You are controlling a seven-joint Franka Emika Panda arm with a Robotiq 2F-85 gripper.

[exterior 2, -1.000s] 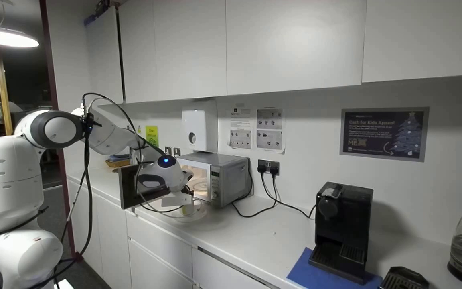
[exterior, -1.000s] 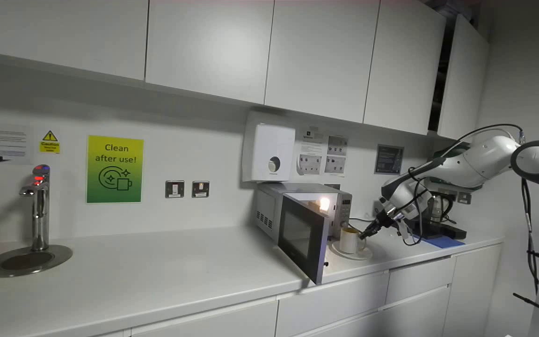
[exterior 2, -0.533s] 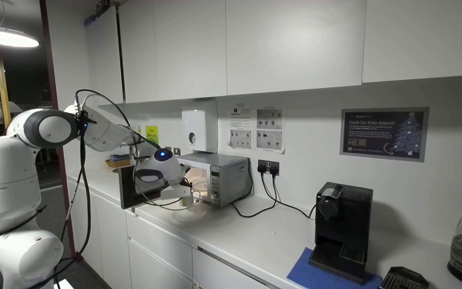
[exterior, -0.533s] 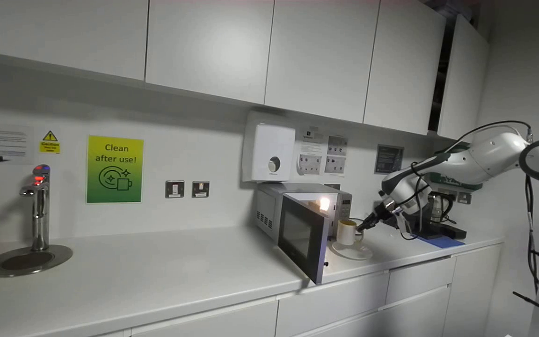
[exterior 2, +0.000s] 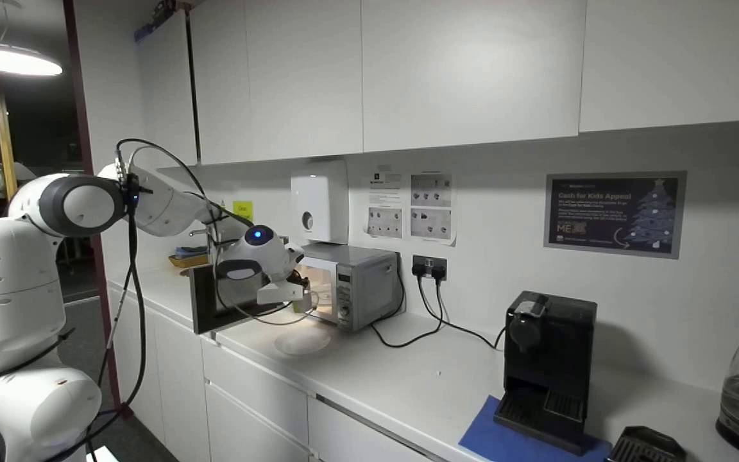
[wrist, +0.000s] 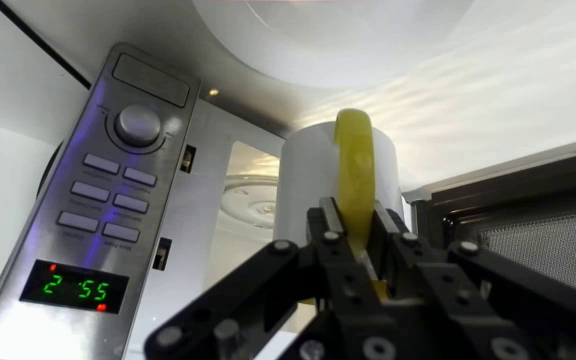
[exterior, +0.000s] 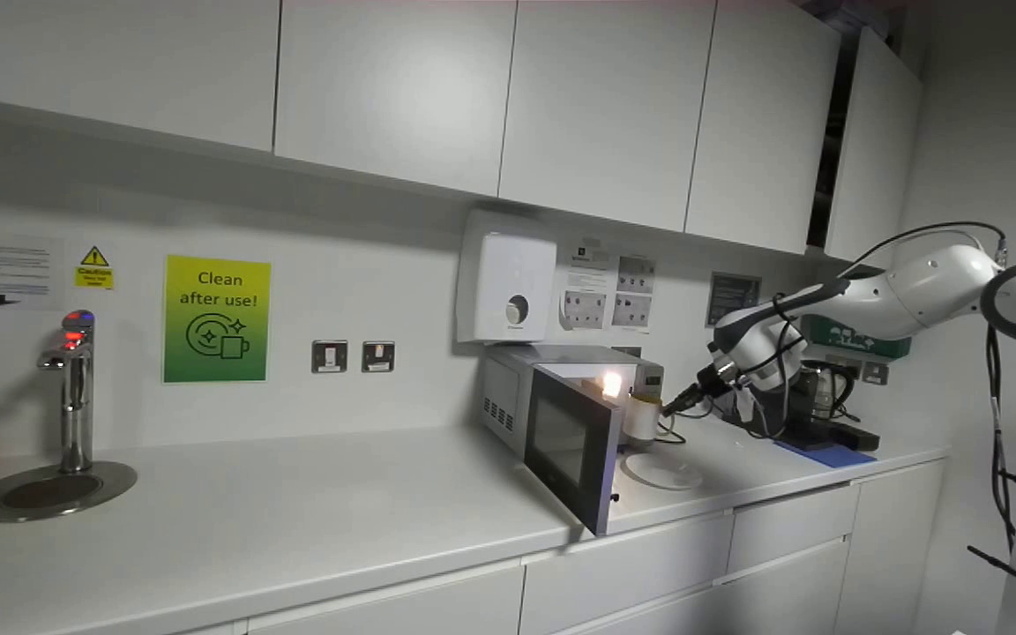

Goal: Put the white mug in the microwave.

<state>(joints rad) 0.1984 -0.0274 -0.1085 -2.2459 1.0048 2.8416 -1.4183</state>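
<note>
The white mug (exterior: 642,420) has a yellow handle and hangs off the counter in front of the microwave's opening. My gripper (wrist: 358,215) is shut on its handle, one finger on each side; its tips reach the mug from the right in an exterior view (exterior: 667,412). The white mug body (wrist: 308,170) stands near upright in the wrist view. The silver microwave (exterior 2: 373,289) has its door (exterior: 566,441) swung wide open and its inside lit. In the wrist view its glass turntable (wrist: 250,200) shows left of the mug. In an exterior view the arm partly hides the mug.
A white plate (exterior: 662,472) lies on the counter below the mug. The open door (wrist: 543,240) stands close on one side of the mug and the control panel (wrist: 103,210) on the other. A black coffee machine (exterior 2: 549,369) stands farther along the counter.
The mug has been lifted off the plate in my gripper and moved up and toward the microwave opening. The arm has risen with it. The door has not moved.
</note>
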